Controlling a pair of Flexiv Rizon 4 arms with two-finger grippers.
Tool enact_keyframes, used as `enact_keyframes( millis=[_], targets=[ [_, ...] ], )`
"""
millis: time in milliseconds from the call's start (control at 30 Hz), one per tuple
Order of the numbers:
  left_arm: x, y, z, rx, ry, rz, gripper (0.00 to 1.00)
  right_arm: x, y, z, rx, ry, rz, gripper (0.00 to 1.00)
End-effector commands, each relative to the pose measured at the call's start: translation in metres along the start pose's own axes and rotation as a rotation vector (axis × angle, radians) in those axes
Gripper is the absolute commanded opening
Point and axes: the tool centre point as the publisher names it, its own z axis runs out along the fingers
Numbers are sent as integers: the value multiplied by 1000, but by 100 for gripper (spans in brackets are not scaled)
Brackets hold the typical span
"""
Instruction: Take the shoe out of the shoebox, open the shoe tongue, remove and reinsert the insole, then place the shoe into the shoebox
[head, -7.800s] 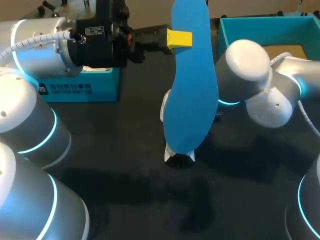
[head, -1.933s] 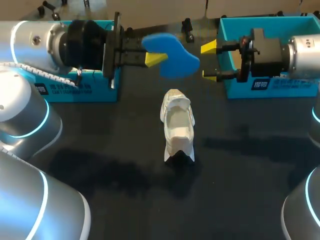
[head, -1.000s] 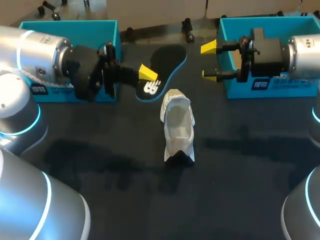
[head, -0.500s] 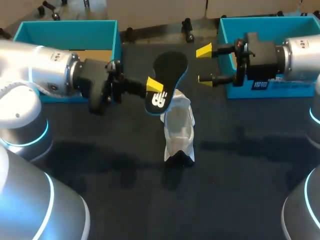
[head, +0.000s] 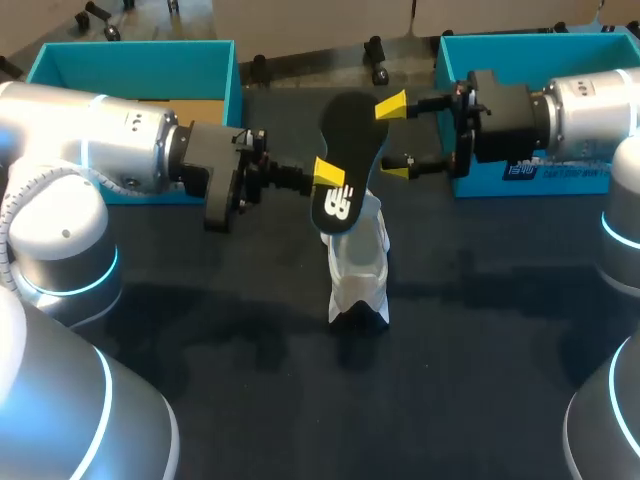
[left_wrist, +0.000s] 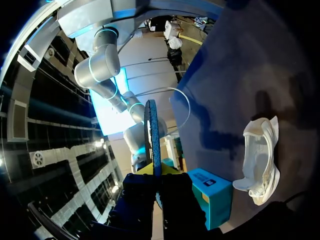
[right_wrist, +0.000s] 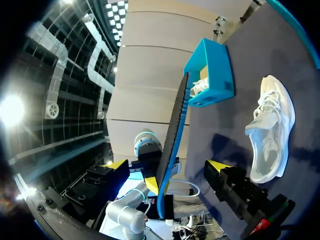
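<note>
1. The black counter (head: 480, 350) was the biggest thing. All the rest stood on it or hung over it.
2. The left arm (head: 110, 160) came in from one side and the right arm (head: 590, 95) from the other. They met over the middle.
3. Two teal boxes stood at the far side, one on the left (head: 130, 55) and one on the right (head: 520, 50). The shoe was in neither of them.
4. The white shoe (head: 358, 262) stood on the counter between the boxes, nearer to me. It looked soft and light, and its top was open.
5. The insole (head: 348, 150) hung in the air high over the far end of the shoe, tipped on a slant. It was thin and bendy. One face was black with a white mark and the other was blue.
6. The left pincer (head: 328, 172) was clamped on the end of the insole that had the white mark.
7. The right pincer (head: 394, 138) had its yellow tips wide apart. The other end of the insole sat between them, and they did not seem to touch it.
8. I think the job just then was to put the insole back.
   - The free end should go into the shoe's opening first, black face up.
   - It should slide in slowly, so it does not fold.
   - The shoe could tip over, so the right pincer might have to steady it.
</note>
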Motion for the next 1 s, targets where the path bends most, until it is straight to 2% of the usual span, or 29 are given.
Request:
enact_keyframes(
  millis=[33,67,133,333,367,400,867,900,933,1000],
  targets=[
    [1,2,11,2,7,3,0,-1,6,9,11,-4,4,98],
    [1,2,12,2,5,0,0,-2,6,9,12,-4,5,82],
    [1,1,13,3,5,-3,0,-2,6,9,10,-3,7,64],
    [4,0,11,0,16,-16,0,-3,5,8,-4,-5,12,26],
    [4,0,11,0,16,-16,0,-3,5,8,-4,-5,12,17],
    [4,0,11,-1,17,-16,0,-3,6,8,-4,-4,13,0],
    [3,1,17,-18,17,-44,0,-6,7,8,-5,-6,5,0],
    [2,2,17,-25,23,-48,46,-6,7,7,-11,-7,5,0],
    [2,2,17,-27,27,-44,97,-7,7,6,-15,-8,6,0],
    [1,3,14,-25,31,-57,100,-9,7,4,-19,-9,7,0]
  ],
)
